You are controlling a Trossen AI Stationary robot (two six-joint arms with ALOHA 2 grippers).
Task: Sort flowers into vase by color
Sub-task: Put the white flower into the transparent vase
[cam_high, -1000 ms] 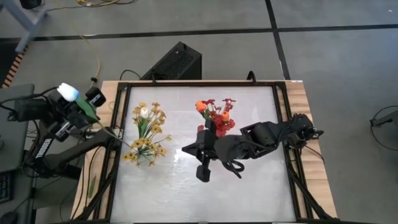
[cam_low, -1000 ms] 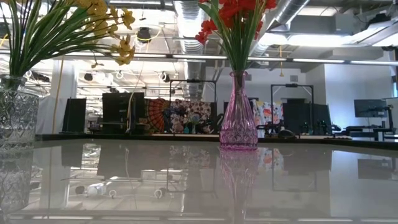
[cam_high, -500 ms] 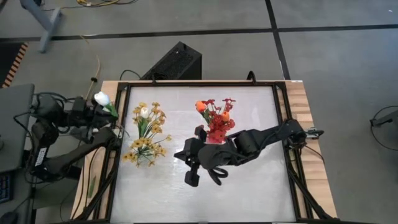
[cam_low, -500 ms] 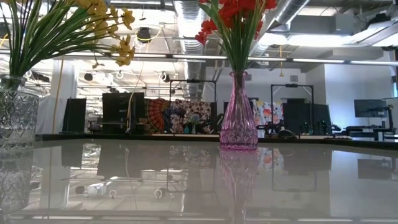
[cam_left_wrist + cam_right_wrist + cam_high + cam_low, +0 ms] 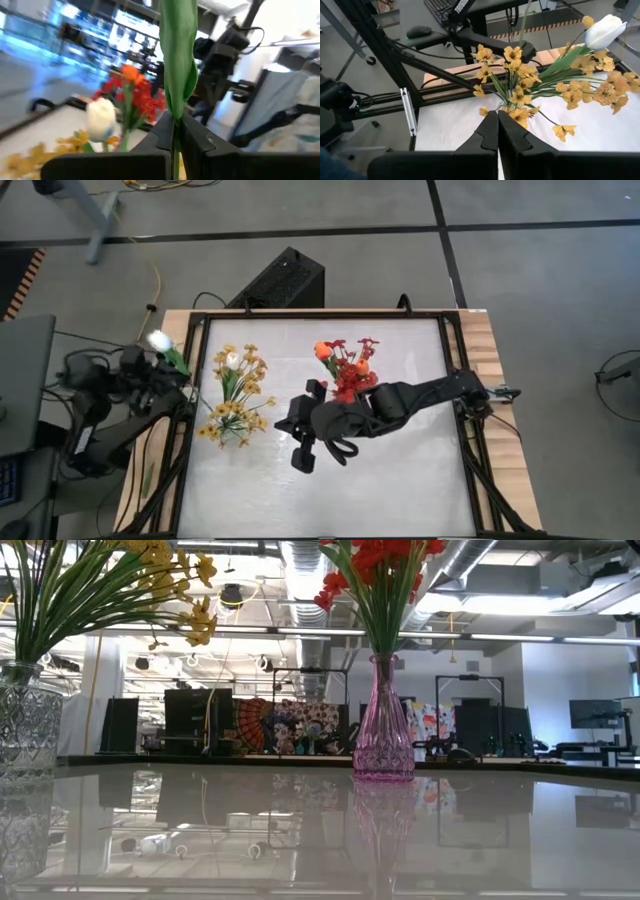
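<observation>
My left gripper (image 5: 170,372) is over the table's left edge, shut on a white tulip (image 5: 158,340) with a green leaf. Just to its right, a clear glass vase (image 5: 20,725) holds yellow sprays (image 5: 238,402) and another white tulip (image 5: 232,360). A pink vase (image 5: 382,730) near the table's middle holds red sprays (image 5: 352,380) and two orange tulips (image 5: 323,351). My right gripper (image 5: 301,452) is shut and holds nothing. It hovers between the two vases on the near side, and its wrist view faces the yellow bunch (image 5: 520,75). My left gripper (image 5: 175,132) pinches the white tulip's green stem (image 5: 174,125) between its two fingers, just below the long leaf (image 5: 177,60). The flower is lifted clear. It runs on past the fingers, and its blossom is out of the wrist view.
The white table top (image 5: 400,490) has a dark frame (image 5: 190,430) along its sides. My right arm (image 5: 430,395) lies across the table's right half, just near of the pink vase. A black box (image 5: 280,280) sits on the floor beyond the far edge.
My left gripper has swung the white tulip toward the table's right, up close to the yellow vase. My right gripper has moved toward the table's left, staying shut. Both vases stand as before.
</observation>
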